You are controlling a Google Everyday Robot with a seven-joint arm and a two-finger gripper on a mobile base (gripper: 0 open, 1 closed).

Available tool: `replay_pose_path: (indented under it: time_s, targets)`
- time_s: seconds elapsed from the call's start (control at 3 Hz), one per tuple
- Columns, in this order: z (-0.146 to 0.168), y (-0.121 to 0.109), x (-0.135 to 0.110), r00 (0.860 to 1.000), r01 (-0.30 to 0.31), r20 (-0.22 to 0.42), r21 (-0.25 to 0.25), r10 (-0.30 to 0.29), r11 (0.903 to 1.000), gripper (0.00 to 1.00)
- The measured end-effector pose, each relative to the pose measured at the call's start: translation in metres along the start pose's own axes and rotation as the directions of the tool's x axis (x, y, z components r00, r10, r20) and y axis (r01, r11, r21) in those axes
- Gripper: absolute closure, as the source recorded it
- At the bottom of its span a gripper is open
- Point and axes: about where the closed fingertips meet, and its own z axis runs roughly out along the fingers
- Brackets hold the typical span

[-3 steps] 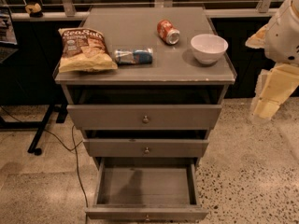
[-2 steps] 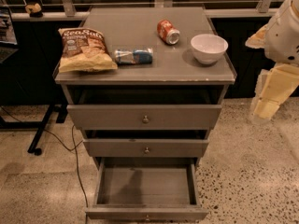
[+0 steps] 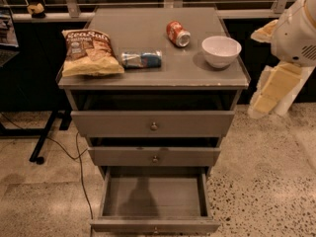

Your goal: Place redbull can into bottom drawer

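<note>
Gripper point(image 3: 268, 97) right of slim, shiny redbull can point(image 3: 141, 59)

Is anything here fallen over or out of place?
Both cans lie on their sides on the cabinet: the redbull can by the chip bag, the red can by the bowl. The bottom drawer is open. The gripper hangs right of the cabinet.

One near view looks down from the front onto the chest point(image 3: 148, 28); hand point(image 3: 269, 95) at right edge.
</note>
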Motion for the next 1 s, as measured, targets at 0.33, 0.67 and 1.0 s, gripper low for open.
replay_pose_path:
  time_s: [0.33, 0.67, 1.0]
  targets:
    - [0.026, -0.030, -0.019, 0.996, 0.052, 0.070, 0.005, -0.052, 0.9986, 0.00]
    - [0.055, -0.058, -0.043, 0.986, 0.112, 0.126, -0.018, -0.109, 0.9936, 0.00]
    - [0.085, -0.079, -0.071, 0.974, 0.169, 0.162, -0.052, -0.159, 0.9842, 0.00]
